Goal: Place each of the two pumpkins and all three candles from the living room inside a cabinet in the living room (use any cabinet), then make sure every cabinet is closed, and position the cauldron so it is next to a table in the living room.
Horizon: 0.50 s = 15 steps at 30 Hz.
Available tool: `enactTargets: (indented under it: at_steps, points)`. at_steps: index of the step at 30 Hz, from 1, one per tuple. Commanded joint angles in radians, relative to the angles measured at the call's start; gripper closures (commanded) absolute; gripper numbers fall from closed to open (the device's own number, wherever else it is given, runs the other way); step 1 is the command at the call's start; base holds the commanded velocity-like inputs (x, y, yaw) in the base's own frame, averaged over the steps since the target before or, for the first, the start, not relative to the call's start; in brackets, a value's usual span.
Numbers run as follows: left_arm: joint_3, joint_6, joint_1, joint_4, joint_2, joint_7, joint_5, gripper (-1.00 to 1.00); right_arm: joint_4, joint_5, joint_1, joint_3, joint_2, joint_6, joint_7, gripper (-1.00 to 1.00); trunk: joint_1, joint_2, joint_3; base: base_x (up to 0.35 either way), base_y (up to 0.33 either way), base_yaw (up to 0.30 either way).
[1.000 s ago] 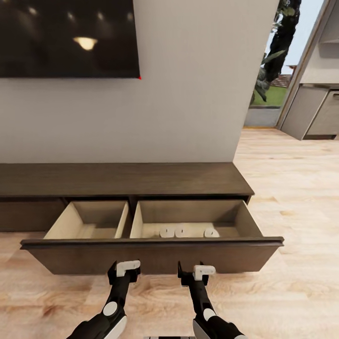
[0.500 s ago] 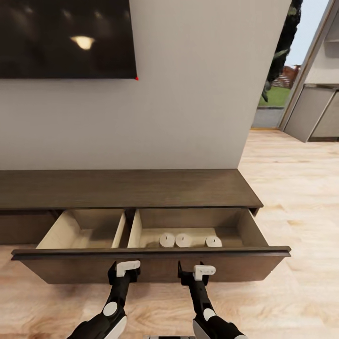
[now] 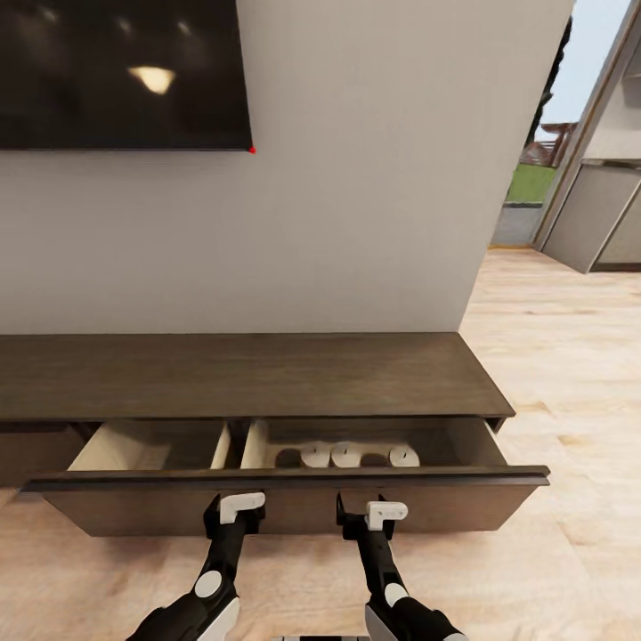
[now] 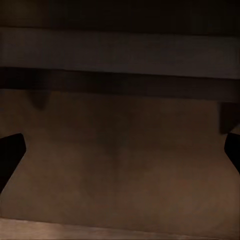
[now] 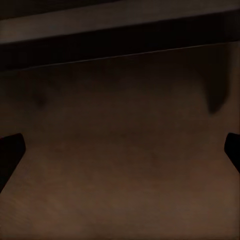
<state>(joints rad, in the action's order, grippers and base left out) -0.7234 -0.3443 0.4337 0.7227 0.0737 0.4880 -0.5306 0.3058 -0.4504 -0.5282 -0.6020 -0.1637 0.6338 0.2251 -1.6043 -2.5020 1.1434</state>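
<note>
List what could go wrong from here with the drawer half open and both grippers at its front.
1. The three candles stand upright near the drawer front; a hard shove might topple them.
2. The left gripper and right gripper sit near the wide front's middle; uneven pressure could skew it.
3. No pumpkins show inside, so closing may be premature.

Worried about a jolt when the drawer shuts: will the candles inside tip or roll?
The candles look squat and stand upright on flat bases, so tipping seems unlikely. They might slide a little on the drawer's smooth pale floor. If one did fall, its round side would probably roll.
</note>
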Motion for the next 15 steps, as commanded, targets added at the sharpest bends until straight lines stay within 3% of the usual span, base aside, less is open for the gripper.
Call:
enactTargets:
  at_steps: [1,15]
  points:
    - [-0.008,-0.007,0.002,0.001,0.001,0.006,-0.005,-1.0,-0.001,-0.004,-0.001,-0.009,0.0,0.003,0.008,-1.0,0.0,0.0,0.001,0.233,0.0,0.0]
    - [-0.008,-0.007,0.002,0.001,0.001,0.006,-0.005,-1.0,-0.001,-0.004,-0.001,-0.009,0.0,0.003,0.008,-1.0,0.0,0.0,0.001,0.208,0.0,0.0]
